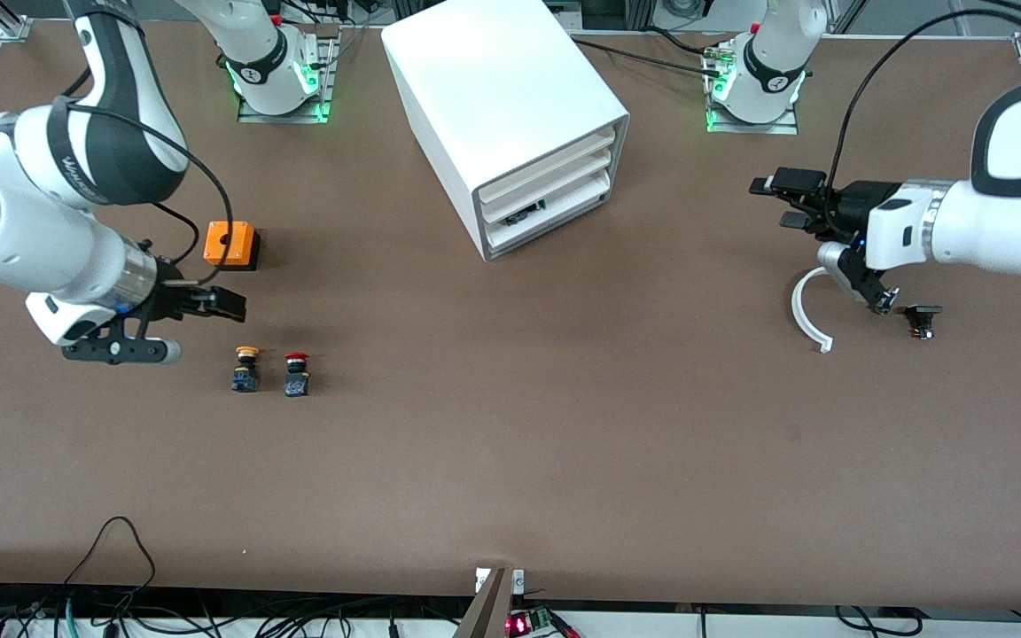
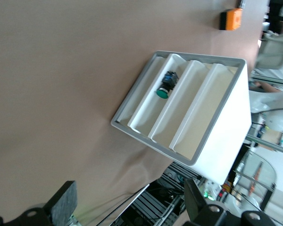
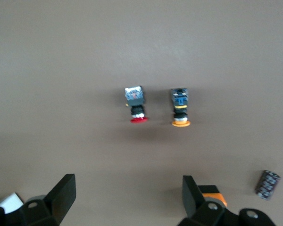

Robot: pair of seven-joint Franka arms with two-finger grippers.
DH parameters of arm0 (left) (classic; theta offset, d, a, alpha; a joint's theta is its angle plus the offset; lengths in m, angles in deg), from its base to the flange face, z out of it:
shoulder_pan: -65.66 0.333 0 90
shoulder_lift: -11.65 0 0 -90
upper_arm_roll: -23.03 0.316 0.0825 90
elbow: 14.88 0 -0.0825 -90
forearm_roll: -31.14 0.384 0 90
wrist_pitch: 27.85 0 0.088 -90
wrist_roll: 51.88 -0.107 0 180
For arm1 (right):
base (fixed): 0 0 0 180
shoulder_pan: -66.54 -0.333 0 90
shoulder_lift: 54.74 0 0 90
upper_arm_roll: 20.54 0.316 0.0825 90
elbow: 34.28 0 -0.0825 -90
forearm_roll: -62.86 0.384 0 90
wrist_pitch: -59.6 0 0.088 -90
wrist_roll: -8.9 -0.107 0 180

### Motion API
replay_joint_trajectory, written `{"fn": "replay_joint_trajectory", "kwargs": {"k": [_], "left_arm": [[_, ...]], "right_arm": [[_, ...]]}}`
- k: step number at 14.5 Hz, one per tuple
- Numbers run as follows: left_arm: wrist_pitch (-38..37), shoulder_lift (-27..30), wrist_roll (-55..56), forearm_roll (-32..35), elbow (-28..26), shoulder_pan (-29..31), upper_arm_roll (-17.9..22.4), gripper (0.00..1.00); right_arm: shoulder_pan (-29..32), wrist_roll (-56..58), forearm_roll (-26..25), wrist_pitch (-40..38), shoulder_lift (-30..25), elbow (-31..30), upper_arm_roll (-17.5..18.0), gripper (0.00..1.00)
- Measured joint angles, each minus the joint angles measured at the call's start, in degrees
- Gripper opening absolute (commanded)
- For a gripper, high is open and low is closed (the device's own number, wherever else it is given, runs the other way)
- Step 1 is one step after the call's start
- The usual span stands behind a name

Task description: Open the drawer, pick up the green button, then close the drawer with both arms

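The white cabinet stands at the middle of the table near the robots' bases. Its lowermost drawer sits pushed in. The green-capped button lies on its side in that drawer and shows through the open front, and as a dark speck in the front view. My left gripper hangs open over the table toward the left arm's end, well apart from the cabinet's front. My right gripper is open over the table beside an orange box, holding nothing.
A yellow-capped button and a red-capped one lie side by side near the right gripper. A white curved strip and a small black part lie under the left arm. A small dark cylinder is in the right wrist view.
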Motion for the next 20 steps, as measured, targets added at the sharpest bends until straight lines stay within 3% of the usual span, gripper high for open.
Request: {"fn": "replay_joint_trajectory", "kwargs": {"k": [3,6,11,17,20], "left_arm": [[-0.68,-0.96,-2.90,-1.15,-0.96,0.00,-0.13,1.00],[-0.50,-1.15,-7.18,-4.60,-3.67,-0.03,-0.15,1.00],[6.19,-2.22,-21.71,-12.90,-13.99,-0.33,-0.50,1.00],[9.73,-7.51,-29.14,-20.05,-21.59,-0.82,-3.12,0.99],[13.84,-12.16,-29.44,-22.65,-21.58,-1.23,-5.68,0.89]], "right_arm": [[-0.52,-5.13,3.49,-0.02,3.85,5.23,-0.01,1.00],[-2.30,-12.12,3.91,-0.09,6.05,8.56,0.06,1.00],[-7.24,-25.90,3.91,-1.68,9.20,14.41,0.12,1.00],[-11.82,-38.06,3.91,-1.38,11.77,16.46,0.14,1.00],[-13.61,-42.55,3.91,-0.10,12.39,16.50,0.13,1.00]]}}
